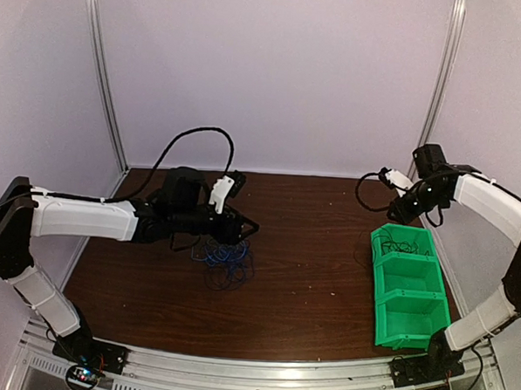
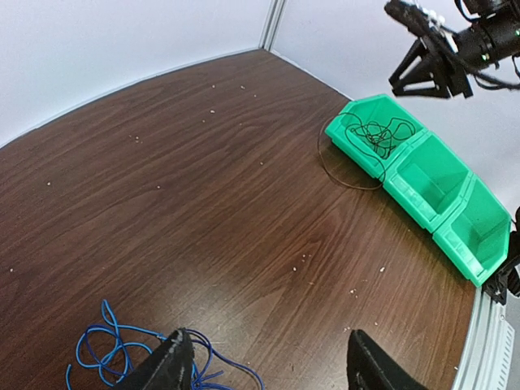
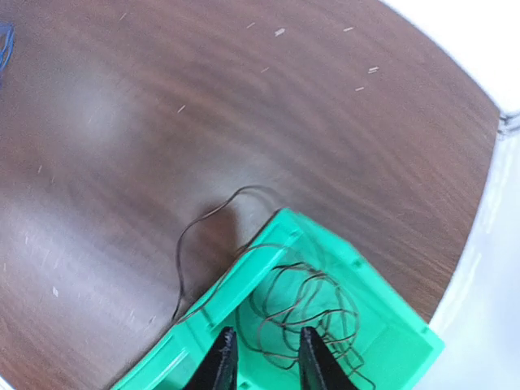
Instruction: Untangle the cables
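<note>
Brown table (image 1: 310,250) — green bin (image 1: 410,294) (far compartment) holds black cables (image 2: 380,134).

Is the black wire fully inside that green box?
Partly in. The black wire bunches in the green box, but one loop spills onto the table.

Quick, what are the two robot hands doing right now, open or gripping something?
Left hand: wide open, empty, over the blue cables.
Right hand: slightly open, empty, above the black cable in the green bin.

dark wooden table (image 1: 310,250) — blue cables (image 1: 226,263) left, green bin (image 1: 408,292) right.
</note>
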